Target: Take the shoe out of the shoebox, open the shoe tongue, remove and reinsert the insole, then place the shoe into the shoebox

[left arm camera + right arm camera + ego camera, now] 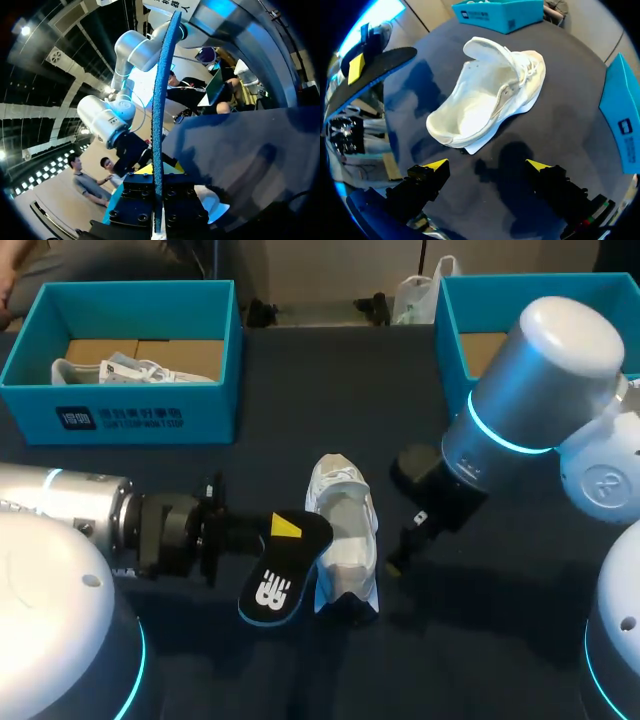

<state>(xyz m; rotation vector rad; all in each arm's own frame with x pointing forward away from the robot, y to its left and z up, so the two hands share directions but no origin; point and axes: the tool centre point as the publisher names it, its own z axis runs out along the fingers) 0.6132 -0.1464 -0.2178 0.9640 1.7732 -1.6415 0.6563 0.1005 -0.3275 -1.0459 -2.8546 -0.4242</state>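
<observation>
A white shoe (345,535) lies on the dark table, its opening upward and its tongue pulled back; in the right wrist view the shoe (490,100) sits just ahead of the fingers. My left gripper (283,528) is shut on a black insole (278,580), held above the table right beside the shoe's left side. The left wrist view has that insole (162,100) edge-on, clamped in the gripper (159,192). My right gripper (400,552) hangs open just right of the shoe, and its wrist view shows the gripper (485,167) with nothing between the yellow tips. The insole (375,70) appears there to the left of the shoe.
A teal shoebox (125,400) at the back left holds another white shoe (130,370). A second teal box (455,325) stands at the back right, partly behind my right arm. Both boxes show in the right wrist view, one (500,15) beyond the shoe, the other (622,120) beside it.
</observation>
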